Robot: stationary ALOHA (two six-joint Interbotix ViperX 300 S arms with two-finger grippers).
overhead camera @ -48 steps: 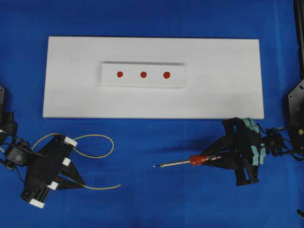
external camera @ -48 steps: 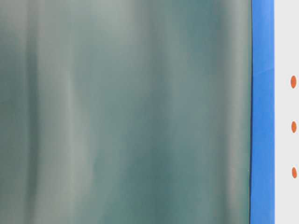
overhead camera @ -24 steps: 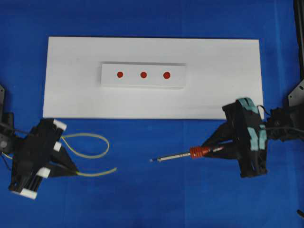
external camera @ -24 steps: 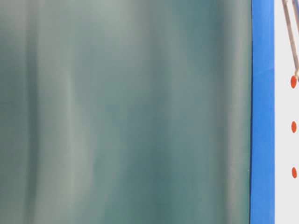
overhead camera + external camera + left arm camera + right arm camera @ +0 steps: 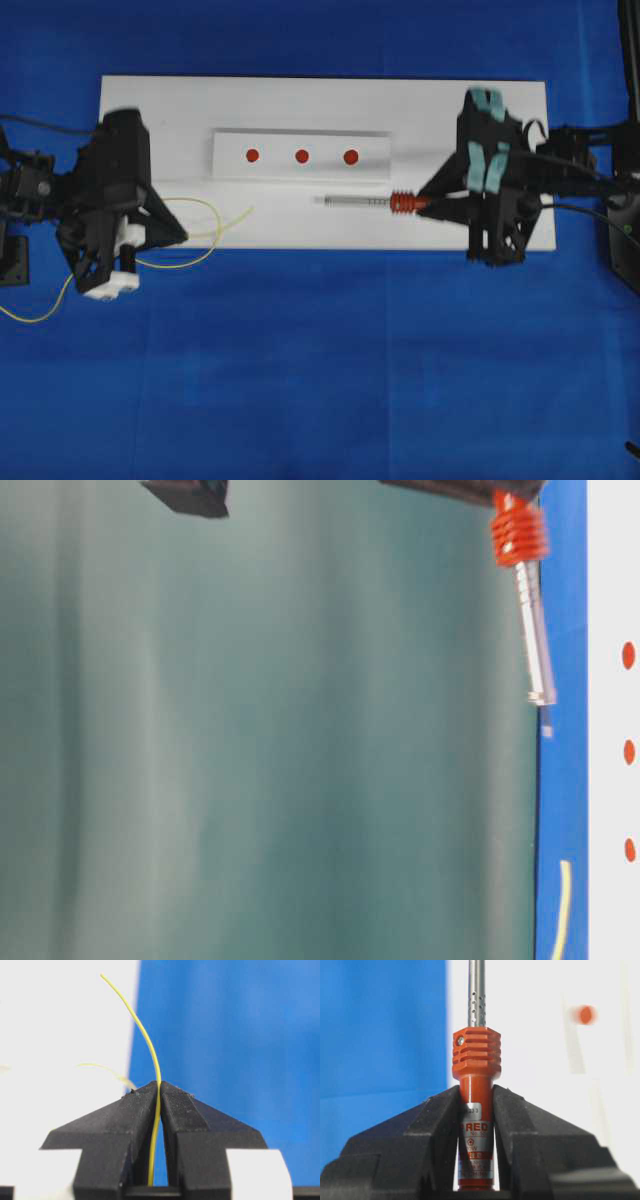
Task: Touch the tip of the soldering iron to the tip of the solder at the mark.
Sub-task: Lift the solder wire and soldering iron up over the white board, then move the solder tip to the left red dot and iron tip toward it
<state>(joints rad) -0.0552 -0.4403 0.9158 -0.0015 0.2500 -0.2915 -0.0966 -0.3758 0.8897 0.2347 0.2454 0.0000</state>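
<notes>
**Both tools gripped and over the board, tips not yet met**

Left pincer (image 5: 185, 237) is clamped on the solder (image 5: 215, 222); the wrist view shows the yellow wire pinched between the closed jaws, free end curving up. Its tip sits over the white board (image 5: 480, 110), just below the left part of the raised strip (image 5: 300, 175) with three red dots (image 5: 302, 156). The rest of the wire loops back and trails off onto the blue table (image 5: 320, 380).

Right pincer (image 5: 425, 203) is shut on the soldering iron (image 5: 380, 202), gripped by its red handle, shaft pointing left just below the strip.

Done: both items are held and over the board. Left: the tips are well apart and neither is at a dot, so both need to converge on the mark.
</notes>
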